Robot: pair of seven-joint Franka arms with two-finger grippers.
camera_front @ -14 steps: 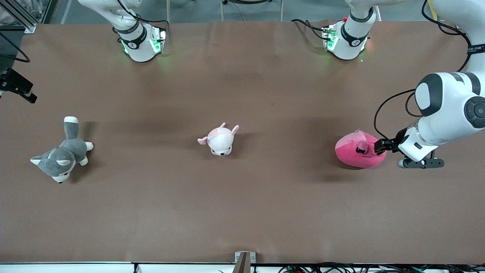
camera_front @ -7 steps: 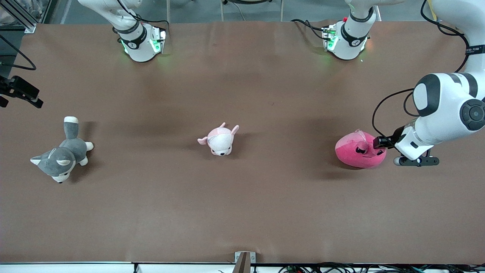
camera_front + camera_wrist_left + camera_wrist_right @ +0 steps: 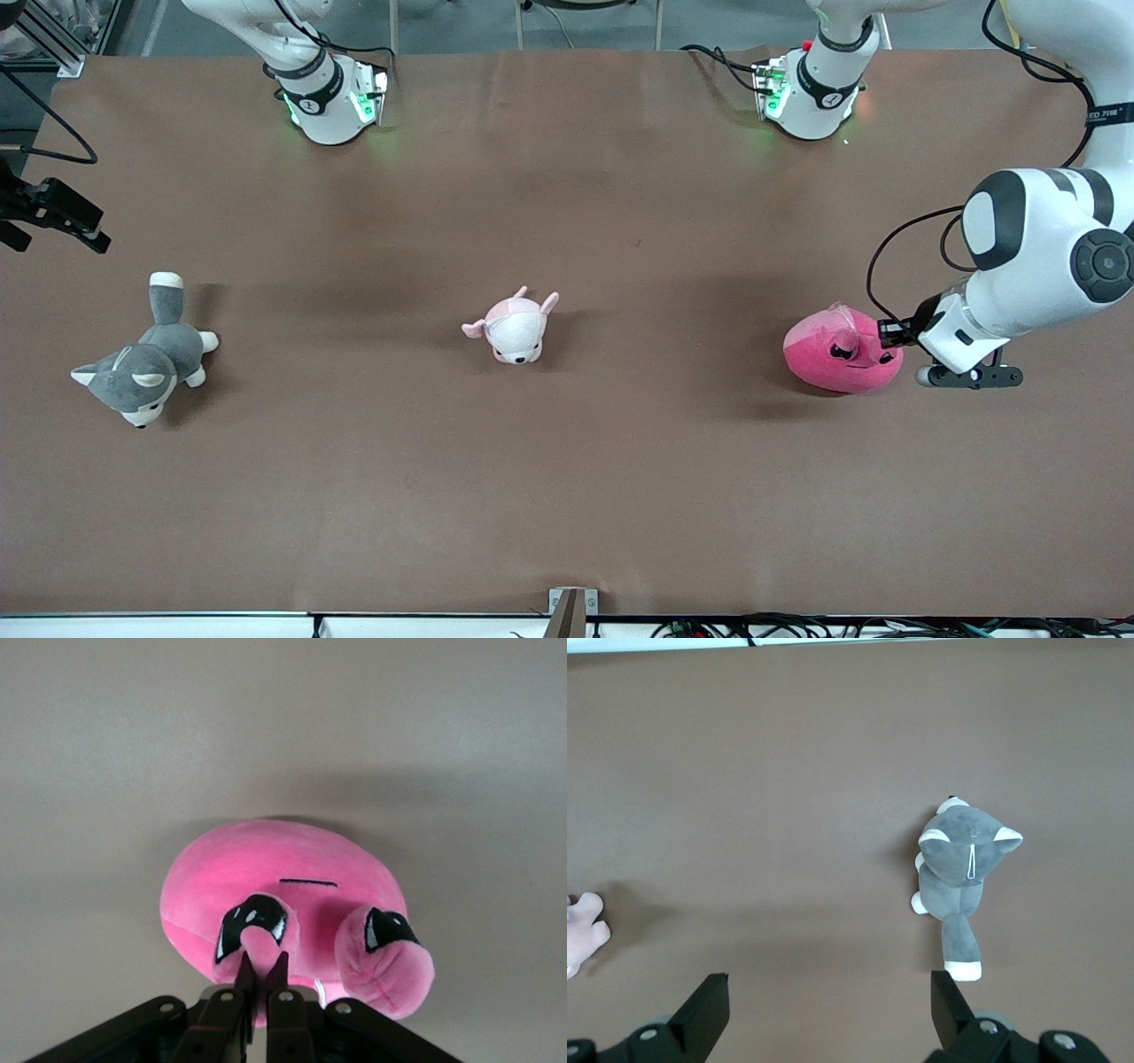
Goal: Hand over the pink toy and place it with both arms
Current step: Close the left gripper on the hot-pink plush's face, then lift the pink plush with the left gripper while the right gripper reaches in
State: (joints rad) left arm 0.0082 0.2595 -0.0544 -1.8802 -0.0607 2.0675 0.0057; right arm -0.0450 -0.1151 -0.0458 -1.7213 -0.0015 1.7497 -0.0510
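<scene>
The pink toy (image 3: 840, 353) is a round hot-pink plush with angry black eyes, and it lies on the brown table toward the left arm's end. My left gripper (image 3: 889, 334) is low beside it and shut on a small pink nub by one eye. In the left wrist view the fingers (image 3: 249, 974) pinch that nub, with the pink toy (image 3: 266, 873) in the middle of the view. My right gripper (image 3: 55, 217) hangs over the table's edge at the right arm's end, above the grey dog. It is open and empty in the right wrist view (image 3: 828, 992).
A grey-and-white plush dog (image 3: 146, 359) lies toward the right arm's end and also shows in the right wrist view (image 3: 961, 877). A pale pink-and-white plush (image 3: 514, 326) sits mid-table, and its edge shows in the right wrist view (image 3: 580, 930). The arm bases (image 3: 330, 97) stand along the table's back.
The right gripper has drifted slightly inward over the table's end. The left wrist has shifted a little at the pink toy, which stays on the table.
</scene>
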